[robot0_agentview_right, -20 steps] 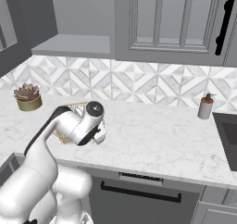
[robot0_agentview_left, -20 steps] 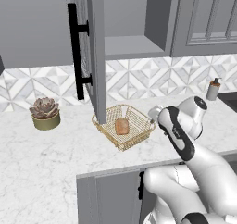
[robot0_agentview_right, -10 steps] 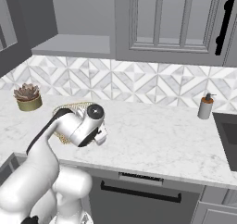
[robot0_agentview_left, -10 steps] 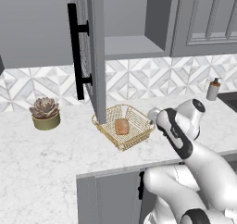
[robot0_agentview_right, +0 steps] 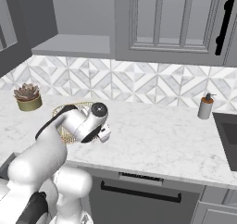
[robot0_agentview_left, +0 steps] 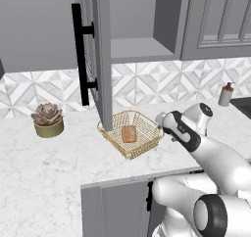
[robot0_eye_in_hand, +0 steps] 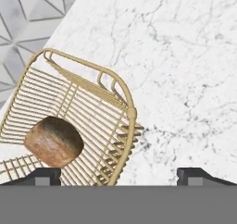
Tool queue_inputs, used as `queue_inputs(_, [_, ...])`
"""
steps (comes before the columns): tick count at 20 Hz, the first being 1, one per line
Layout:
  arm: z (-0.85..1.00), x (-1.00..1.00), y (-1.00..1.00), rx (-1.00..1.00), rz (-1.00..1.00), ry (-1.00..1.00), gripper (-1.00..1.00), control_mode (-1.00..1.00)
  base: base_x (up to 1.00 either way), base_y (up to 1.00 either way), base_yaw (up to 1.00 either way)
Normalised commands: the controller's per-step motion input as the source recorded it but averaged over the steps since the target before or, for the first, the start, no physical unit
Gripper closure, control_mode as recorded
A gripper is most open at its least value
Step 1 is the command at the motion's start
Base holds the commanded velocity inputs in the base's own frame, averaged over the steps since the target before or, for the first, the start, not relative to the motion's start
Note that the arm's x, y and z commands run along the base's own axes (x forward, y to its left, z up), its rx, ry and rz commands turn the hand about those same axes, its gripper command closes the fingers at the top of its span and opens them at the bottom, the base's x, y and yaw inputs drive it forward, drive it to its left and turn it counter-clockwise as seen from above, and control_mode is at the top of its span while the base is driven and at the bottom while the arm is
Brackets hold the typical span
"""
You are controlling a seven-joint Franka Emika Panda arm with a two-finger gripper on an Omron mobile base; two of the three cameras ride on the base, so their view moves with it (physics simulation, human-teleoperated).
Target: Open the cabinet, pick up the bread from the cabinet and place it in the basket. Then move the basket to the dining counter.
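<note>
The cabinet's glass-paned door [robot0_agentview_left: 99,50] stands swung open by its black bar handle [robot0_agentview_left: 80,55], and the shelf [robot0_agentview_left: 139,49] inside is bare. On the marble worktop below sits the gold wire basket [robot0_agentview_left: 148,137] [robot0_agentview_right: 63,111] with the bread [robot0_agentview_left: 129,133] lying in it. My gripper [robot0_eye_in_hand: 119,176] is open and hovers just above the basket's right rim [robot0_eye_in_hand: 116,87]. One fingertip is over the mesh near the bread [robot0_eye_in_hand: 54,141] and the other is over bare marble. Nothing is between the fingers. The dining counter is out of view.
A potted succulent [robot0_agentview_left: 48,120] [robot0_agentview_right: 28,97] stands left of the basket. A soap dispenser [robot0_agentview_left: 225,94] [robot0_agentview_right: 204,107] stands near the sink's edge [robot0_agentview_right: 228,134] at the right. A closed wall cabinet with a black handle [robot0_agentview_right: 225,23] hangs at upper right.
My hand has shifted only slightly beside the basket's right rim. The jaws have stayed open, and the basket and bread have not moved.
</note>
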Motion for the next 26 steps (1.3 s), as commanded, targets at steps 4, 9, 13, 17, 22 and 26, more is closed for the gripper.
queue_inputs(4, [-0.19, 0.14, -0.08, 0.0, 0.0, 0.03, -1.0, -1.0, 0.0, 0.0, 0.0])
queue_inputs(9, [-0.17, 0.07, 0.0, 0.0, 0.0, 0.04, -1.0, -1.0, 0.0, 0.0, 0.0])
queue_inputs(13, [-0.21, 0.15, 0.0, 0.0, 0.0, 0.04, -1.0, -1.0, 0.0, 0.0, 0.0])
queue_inputs(17, [-0.23, 0.14, 0.0, 0.0, 0.0, 0.04, -1.0, -1.0, 0.0, 0.0, 0.0])
queue_inputs(22, [-0.22, 0.08, 0.07, 0.0, 0.0, 0.01, -1.0, -1.0, 0.0, 0.0, 0.0])
queue_inputs(26, [-0.18, 0.07, 0.12, 0.0, 0.0, 0.0, -1.0, -1.0, 0.0, 0.0, 0.0])
